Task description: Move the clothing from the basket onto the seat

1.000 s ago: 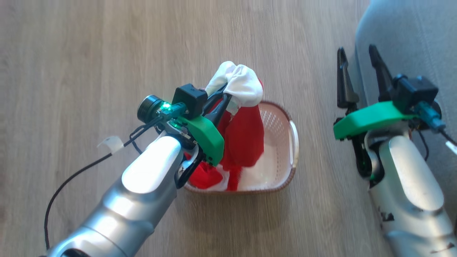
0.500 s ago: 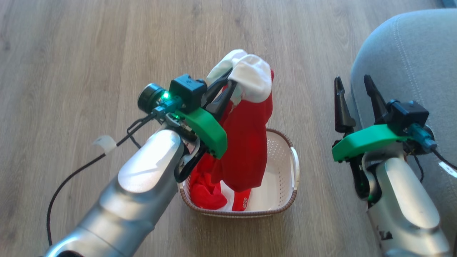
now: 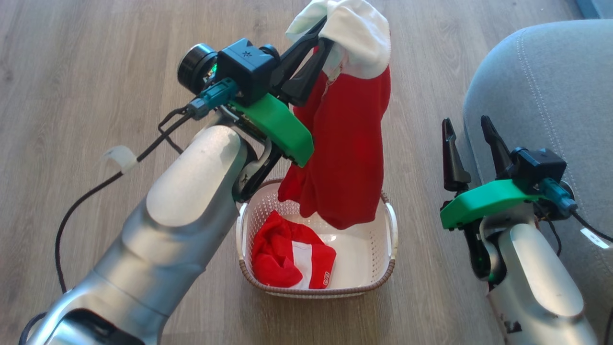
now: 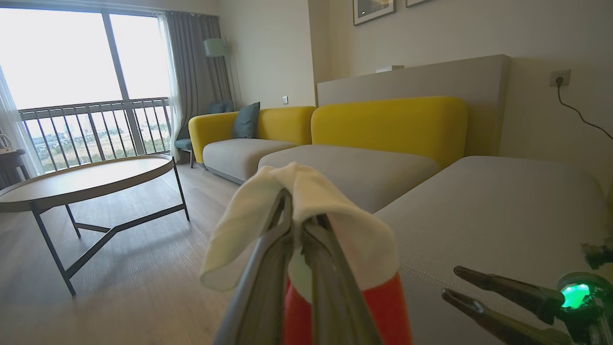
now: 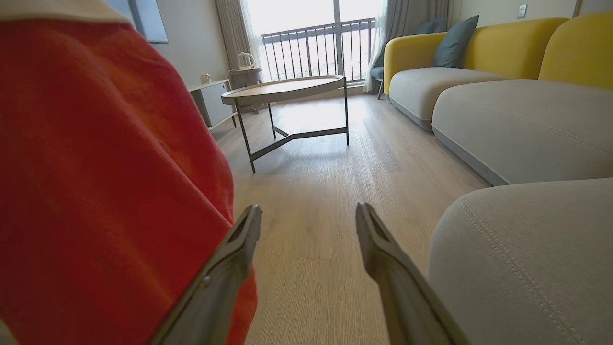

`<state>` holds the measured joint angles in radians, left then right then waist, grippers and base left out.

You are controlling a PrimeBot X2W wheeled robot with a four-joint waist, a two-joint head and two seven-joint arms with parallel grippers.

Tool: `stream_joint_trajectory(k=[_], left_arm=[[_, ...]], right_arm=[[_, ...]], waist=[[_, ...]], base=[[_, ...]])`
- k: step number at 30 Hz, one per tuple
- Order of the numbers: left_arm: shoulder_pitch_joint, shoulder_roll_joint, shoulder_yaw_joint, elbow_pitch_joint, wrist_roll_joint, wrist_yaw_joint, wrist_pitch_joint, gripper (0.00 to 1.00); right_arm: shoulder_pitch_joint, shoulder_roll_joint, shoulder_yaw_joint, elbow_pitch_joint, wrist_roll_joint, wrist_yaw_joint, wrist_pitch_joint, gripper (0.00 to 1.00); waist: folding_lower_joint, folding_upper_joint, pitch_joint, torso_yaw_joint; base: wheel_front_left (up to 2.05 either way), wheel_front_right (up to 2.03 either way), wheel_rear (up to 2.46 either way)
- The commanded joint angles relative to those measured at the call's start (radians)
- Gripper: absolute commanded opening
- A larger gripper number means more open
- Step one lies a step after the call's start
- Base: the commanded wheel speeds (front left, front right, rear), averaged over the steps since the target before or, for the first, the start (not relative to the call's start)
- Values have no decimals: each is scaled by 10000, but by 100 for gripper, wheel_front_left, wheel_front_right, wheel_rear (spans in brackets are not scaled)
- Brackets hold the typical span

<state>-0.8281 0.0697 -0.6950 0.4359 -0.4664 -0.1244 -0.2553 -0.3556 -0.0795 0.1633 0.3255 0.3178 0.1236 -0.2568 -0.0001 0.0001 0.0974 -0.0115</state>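
Red garment (image 3: 349, 143) with a white top hangs from the left pincer (image 3: 324, 33), whose fingers are pinched tight on the white part. The cloth dangles straight down from the tips, its hem over the basket (image 3: 390, 230). Below that pincer's wrist, a second garment (image 3: 282, 254) lies crumpled inside the basket. The right pincer (image 3: 465, 123) stands spread wide and empty. The grey seat (image 3: 541, 86) is just beside its outer finger, the hanging garment off its other side.
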Motion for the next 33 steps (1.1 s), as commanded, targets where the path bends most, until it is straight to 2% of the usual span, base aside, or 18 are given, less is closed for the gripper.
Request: stream_joint_trajectory(k=[1, 8, 20, 24, 33], left_arm=[[-718, 197, 445, -338, 96, -63, -64, 0], [-754, 136, 424, -382, 136, -63, -64, 0], [-593, -20, 194, -520, 88, -63, -64, 0], [-531, -70, -51, -638, -51, -63, -64, 0], [-470, -139, -476, -837, -283, -63, -65, 0]], right_arm=[[-57, 83, 216, -263, 16, 71, -49, 100], [-117, 140, 424, -511, 126, 71, -49, 100], [-986, 191, 2641, -2172, 220, 71, -49, 100], [-1251, 186, 3083, -1768, 146, 71, -49, 100], [-1652, 255, 3296, 122, -172, 71, -49, 100]], waist=[[1, -1, -12, -24], [1, -1, 6, -117], [1, -1, 24, 23], [1, -1, -5, 137], [1, -1, -108, 432]], base=[[0, 0, 0], [0, 0, 0], [0, 0, 0], [0, 0, 0], [0, 0, 0]])
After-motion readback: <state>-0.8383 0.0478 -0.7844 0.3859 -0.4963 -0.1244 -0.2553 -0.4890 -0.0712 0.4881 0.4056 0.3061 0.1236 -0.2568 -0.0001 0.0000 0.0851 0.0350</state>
